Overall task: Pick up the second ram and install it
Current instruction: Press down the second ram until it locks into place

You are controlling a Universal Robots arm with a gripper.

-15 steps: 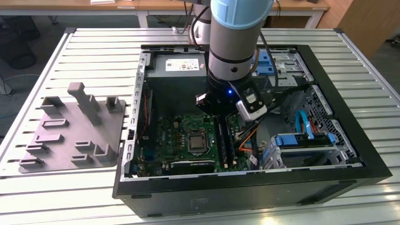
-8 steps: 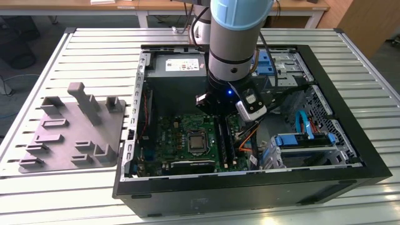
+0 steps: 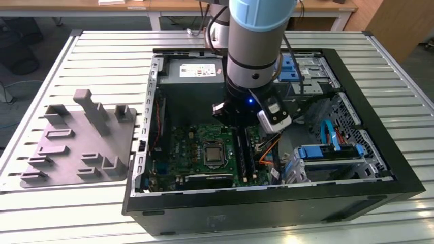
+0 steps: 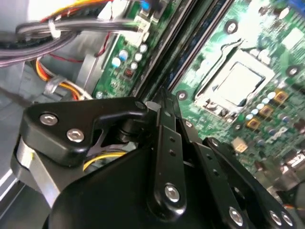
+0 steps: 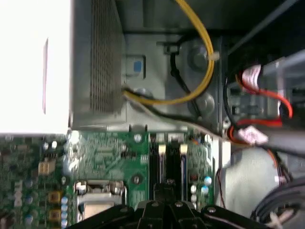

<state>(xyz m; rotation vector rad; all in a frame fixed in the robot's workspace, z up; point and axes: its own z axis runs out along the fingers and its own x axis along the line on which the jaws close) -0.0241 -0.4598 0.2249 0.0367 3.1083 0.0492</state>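
Looking down in the exterior view, my gripper (image 3: pixel 233 121) hangs inside the open computer case (image 3: pixel 379 168), low over the green board (image 3: pixel 186 152). Straight below it, at 6 o'clock, two long, thin, dark strips stand on edge side by side in their slots. One of them is the second ram (image 3: pixel 245 152), but I cannot tell which. In the first wrist view they run as two narrow black-green bars with pale latches at the far ends (image 5: pixel 181 160), and the gripper (image 5: pixel 167 191) sits over their near ends. In the second wrist view the black metal links, bolted with shiny screws, narrow to a point at the gripper (image 4: pixel 162 98) right over the dark slot rails. The jaws are together, but I cannot tell whether they are clamped on the stick. The square metal processor socket (image 3: pixel 213 154) lies at 9 o'clock of the strips, flat and silver-framed. The grey power supply box (image 3: pixel 193 71) sits at 12 o'clock, with yellow cable (image 5: pixel 200 62) looping beside its perforated wall. A drive cage (image 3: pixel 332 157) with blue plastic tabs stands at 3 o'clock. Outside the case, at 9 o'clock on the ribbed table (image 3: pixel 101 51), rests a matte grey plastic plate (image 3: pixel 74 147) with upright posts.
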